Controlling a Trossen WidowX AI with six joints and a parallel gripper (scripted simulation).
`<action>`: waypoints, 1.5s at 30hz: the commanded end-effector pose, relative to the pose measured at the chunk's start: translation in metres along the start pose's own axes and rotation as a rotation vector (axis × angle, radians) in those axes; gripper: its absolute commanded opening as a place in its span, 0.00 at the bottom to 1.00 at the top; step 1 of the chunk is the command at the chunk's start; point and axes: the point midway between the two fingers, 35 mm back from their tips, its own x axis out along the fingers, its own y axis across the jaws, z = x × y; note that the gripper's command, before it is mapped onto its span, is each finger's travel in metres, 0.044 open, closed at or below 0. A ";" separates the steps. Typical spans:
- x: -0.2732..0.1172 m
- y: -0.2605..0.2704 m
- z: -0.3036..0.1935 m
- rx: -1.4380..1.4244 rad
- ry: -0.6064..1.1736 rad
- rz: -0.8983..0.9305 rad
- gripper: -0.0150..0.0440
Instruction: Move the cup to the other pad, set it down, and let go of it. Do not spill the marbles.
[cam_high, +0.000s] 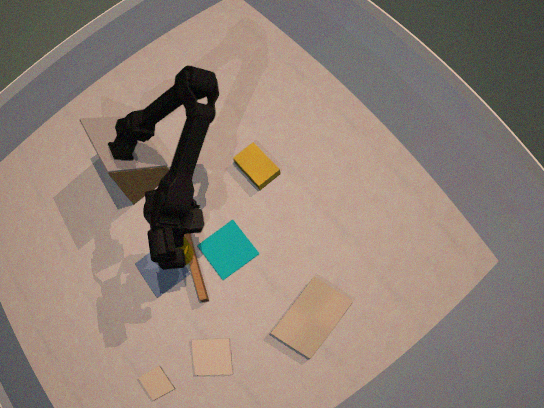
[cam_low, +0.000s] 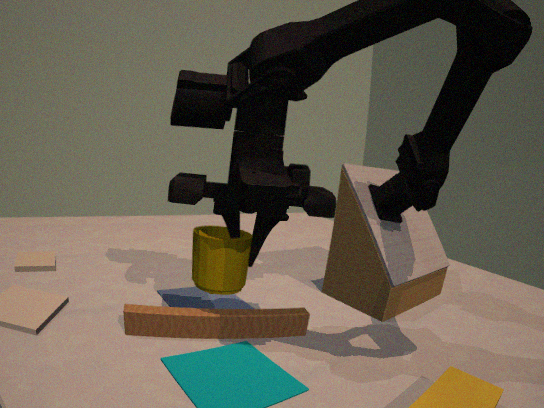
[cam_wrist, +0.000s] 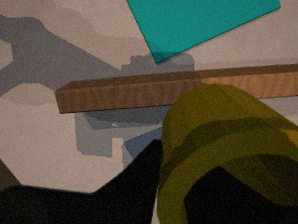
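Cup (cam_low: 220, 260) upright, off table | hand (cam_low: 248, 239) vertical, clamped on cup wall | arm arched over

Text: none readable | labels: none | brands: none | numbers: none | signs: none | views checked: top, exterior, wrist | all surfaces were plain

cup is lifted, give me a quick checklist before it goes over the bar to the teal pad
1. Grip: gripper shut on the cup wall, one finger inside, one outside: ok.
2. Cup off the blue pad: ok.
3. Cup upright: ok, no clear tilt in the exterior view.
4. Cup base above the bar: cannot tell; little margin shows.
5. Teal pad free of objects: ok.
6. Marbles inside: cannot tell, cup interior hidden.
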 end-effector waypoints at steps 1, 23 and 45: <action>-0.001 0.001 0.012 -0.003 -0.004 -0.001 0.25; -0.002 0.014 0.079 -0.004 -0.007 0.000 0.25; 0.008 0.019 0.110 -0.004 -0.009 0.000 0.25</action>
